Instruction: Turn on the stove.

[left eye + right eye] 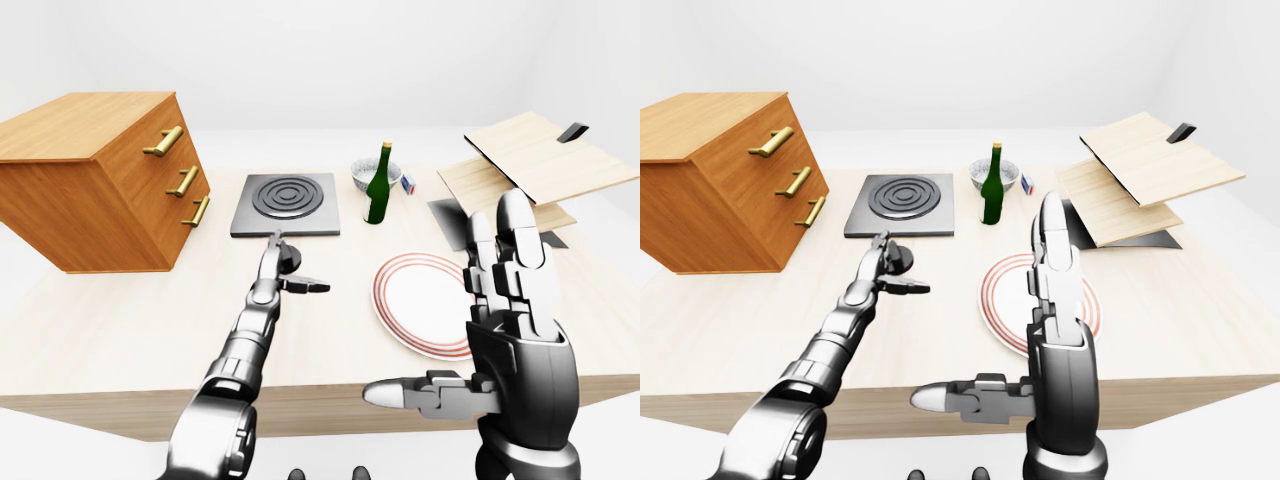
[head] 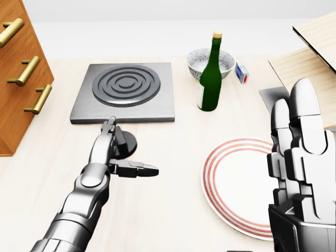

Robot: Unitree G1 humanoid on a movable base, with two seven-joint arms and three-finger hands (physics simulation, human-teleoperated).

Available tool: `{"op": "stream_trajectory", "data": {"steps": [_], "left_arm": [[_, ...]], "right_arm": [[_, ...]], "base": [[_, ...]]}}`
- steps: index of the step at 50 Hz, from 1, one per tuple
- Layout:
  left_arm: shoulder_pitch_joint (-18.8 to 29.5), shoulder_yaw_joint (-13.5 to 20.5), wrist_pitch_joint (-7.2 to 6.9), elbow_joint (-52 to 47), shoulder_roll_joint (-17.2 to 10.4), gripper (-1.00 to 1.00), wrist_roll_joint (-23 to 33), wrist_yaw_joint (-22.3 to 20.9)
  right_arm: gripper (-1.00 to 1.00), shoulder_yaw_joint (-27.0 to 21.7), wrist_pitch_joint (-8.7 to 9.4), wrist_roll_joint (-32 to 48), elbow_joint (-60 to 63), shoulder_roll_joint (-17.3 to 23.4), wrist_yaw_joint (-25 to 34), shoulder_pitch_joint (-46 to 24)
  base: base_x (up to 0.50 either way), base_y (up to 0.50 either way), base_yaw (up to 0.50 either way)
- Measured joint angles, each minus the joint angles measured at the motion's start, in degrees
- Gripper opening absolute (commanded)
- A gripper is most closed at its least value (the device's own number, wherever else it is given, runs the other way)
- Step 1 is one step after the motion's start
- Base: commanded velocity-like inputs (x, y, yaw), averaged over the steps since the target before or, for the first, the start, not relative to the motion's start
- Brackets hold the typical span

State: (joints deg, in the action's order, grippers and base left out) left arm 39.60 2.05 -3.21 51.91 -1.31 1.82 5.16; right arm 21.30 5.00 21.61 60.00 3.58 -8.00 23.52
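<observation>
The stove is a grey square plate with a ringed burner [image 2: 125,92], seen in the upper left of the head view. Its black round knob [image 2: 126,143] sits on the wooden table just below the plate's lower edge. My left hand [image 2: 129,149] is open: the straight fingers [image 2: 107,135] lie against the knob's left side and cover part of it, while the thumb [image 2: 140,169] sticks out to the right below the knob. My right hand [image 2: 299,157] is open and held upright at the right edge, touching nothing.
A green bottle [image 2: 211,79], a patterned bowl [image 2: 201,62] and a small box [image 2: 241,72] stand right of the stove. A red-ringed plate [image 2: 236,184] lies at lower right. A wooden drawer cabinet [image 2: 21,79] is at left, and tilted boards [image 2: 310,52] at upper right.
</observation>
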Motion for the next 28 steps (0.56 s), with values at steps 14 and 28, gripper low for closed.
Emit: {"op": "stream_trajectory", "data": {"steps": [14,28], "left_arm": [[-4.8,-6.4,-1.79,-12.0,7.2,1.00,5.2,-4.3],[-8.1,-12.8,-1.79,-24.9,15.7,1.00,11.8,-6.5]], "right_arm": [[1.00,0.9,0.00,2.3,0.0,-3.1,2.8,1.5],[1.00,0.4,-0.39,2.3,0.0,-5.1,5.4,5.2]], "base": [[0.00,0.00,0.00],[0.00,0.00,0.00]]}}
